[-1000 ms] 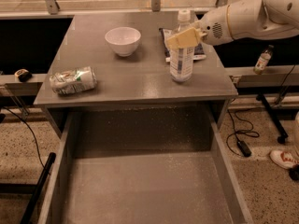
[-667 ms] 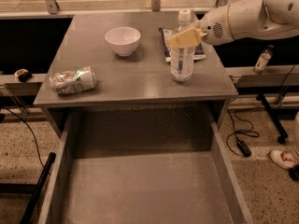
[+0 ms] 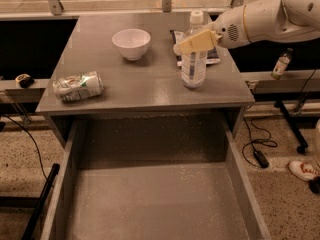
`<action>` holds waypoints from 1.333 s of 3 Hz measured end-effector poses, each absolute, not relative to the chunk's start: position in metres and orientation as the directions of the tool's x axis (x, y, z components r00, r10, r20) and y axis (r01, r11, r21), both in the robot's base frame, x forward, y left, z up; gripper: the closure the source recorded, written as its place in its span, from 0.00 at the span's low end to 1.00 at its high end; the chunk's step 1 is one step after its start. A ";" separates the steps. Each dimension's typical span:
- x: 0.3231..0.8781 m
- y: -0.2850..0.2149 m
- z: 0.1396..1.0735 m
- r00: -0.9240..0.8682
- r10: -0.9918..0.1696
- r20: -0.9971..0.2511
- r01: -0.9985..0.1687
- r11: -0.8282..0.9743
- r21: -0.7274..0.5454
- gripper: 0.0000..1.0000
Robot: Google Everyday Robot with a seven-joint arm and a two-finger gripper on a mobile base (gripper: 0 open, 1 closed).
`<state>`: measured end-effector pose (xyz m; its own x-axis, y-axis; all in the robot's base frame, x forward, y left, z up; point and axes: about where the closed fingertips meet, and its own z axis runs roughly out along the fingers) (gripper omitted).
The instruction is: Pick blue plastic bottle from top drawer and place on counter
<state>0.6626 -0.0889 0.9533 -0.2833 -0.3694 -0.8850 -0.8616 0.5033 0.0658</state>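
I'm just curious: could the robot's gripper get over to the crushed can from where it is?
Probably yes. The gripper is at the blue plastic bottle; only counter lies between it and the crushed can, with the white bowl sitting further back.

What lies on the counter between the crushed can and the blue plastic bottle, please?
Only bare counter, in the camera view; the white bowl sits farther back, and the hand is by the neck of the bottle.
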 end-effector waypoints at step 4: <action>0.638 -0.120 1.006 -0.050 -0.332 -0.942 -0.900 0.424 -0.102 0.00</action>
